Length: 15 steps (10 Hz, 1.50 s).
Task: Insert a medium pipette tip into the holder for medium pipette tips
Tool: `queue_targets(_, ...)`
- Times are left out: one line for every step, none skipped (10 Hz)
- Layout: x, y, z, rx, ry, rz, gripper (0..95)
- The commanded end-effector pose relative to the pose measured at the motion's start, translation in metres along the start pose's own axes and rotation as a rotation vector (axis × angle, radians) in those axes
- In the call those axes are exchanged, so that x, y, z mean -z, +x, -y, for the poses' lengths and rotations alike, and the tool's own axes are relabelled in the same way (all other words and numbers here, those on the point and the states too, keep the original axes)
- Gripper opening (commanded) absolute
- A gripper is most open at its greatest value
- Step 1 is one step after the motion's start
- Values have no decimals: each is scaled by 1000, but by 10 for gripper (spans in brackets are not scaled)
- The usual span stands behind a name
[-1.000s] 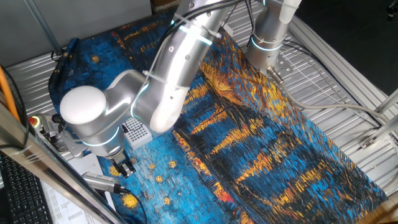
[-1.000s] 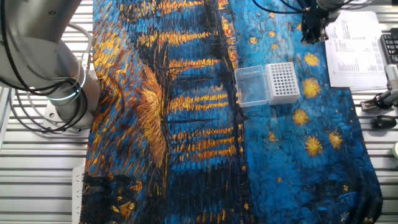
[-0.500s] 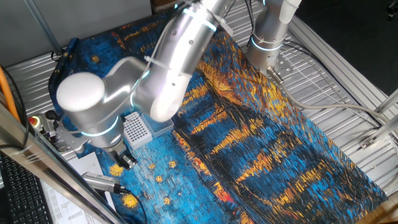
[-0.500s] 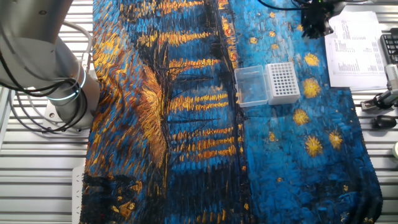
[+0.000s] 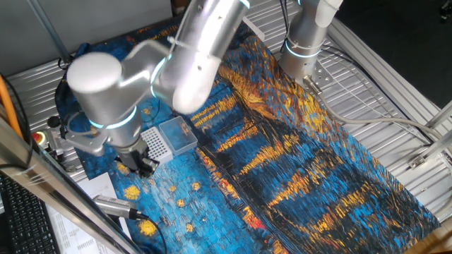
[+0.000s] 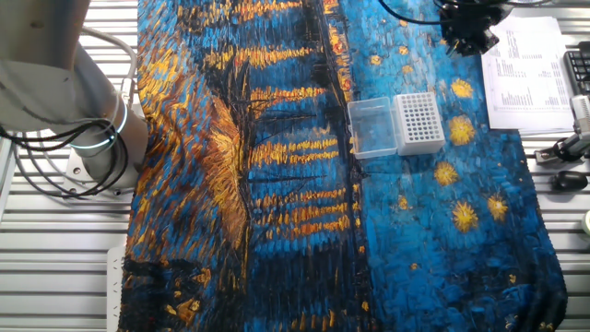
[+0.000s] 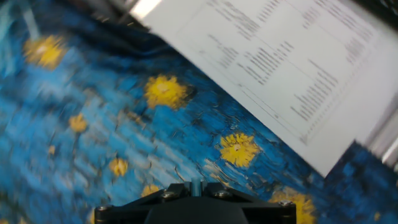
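The holder for medium pipette tips point(image 5: 154, 144) is a small white block with a grid of dark holes; it stands on the blue painted cloth and also shows in the other fixed view point(image 6: 419, 123). My gripper point(image 5: 143, 164) hangs just in front of the holder, beside it and not over it. In the other fixed view my gripper point(image 6: 468, 35) is near the top edge, beyond the holder. In the hand view my gripper point(image 7: 196, 185) has its jaws close together on a thin pale medium pipette tip point(image 7: 196, 183). The view is blurred.
A clear plastic box point(image 5: 178, 135) touches the holder's side, also seen in the other fixed view point(image 6: 372, 127). A printed paper sheet point(image 6: 525, 65) lies at the cloth's edge, beside the hand point(image 7: 280, 56). A metal device with a cable sits near the front.
The arm's wrist has swung up and toward the back, uncovering the clear box. The gripper has risen and stays shut on the tip.
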State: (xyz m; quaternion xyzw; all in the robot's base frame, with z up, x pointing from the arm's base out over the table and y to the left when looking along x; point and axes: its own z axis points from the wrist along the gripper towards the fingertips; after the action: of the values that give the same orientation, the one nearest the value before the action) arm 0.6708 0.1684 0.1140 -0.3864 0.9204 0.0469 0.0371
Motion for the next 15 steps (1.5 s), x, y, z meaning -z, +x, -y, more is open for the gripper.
queue_targets(13,11,3,294,-41,60,0)
queue_targets(13,11,3,348,-47,73,0)
queue_targets(13,11,3,415,-56,90,0)
queue_targets(13,11,3,449,-61,100,0)
queue_targets(13,11,3,534,-60,99,0)
queue_targets(13,11,3,542,-58,96,0)
queue_targets(13,11,3,526,-62,92,0)
queue_targets(13,11,3,516,-68,93,0)
queue_targets(13,11,3,486,-70,113,0)
queue_targets(13,11,3,475,-90,151,0)
queue_targets(13,11,3,499,-88,151,0)
queue_targets(13,11,3,527,-83,140,0)
queue_targets(13,11,3,533,-82,139,0)
queue_targets(13,11,3,535,-80,134,0)
queue_targets(15,20,8,577,-81,131,0)
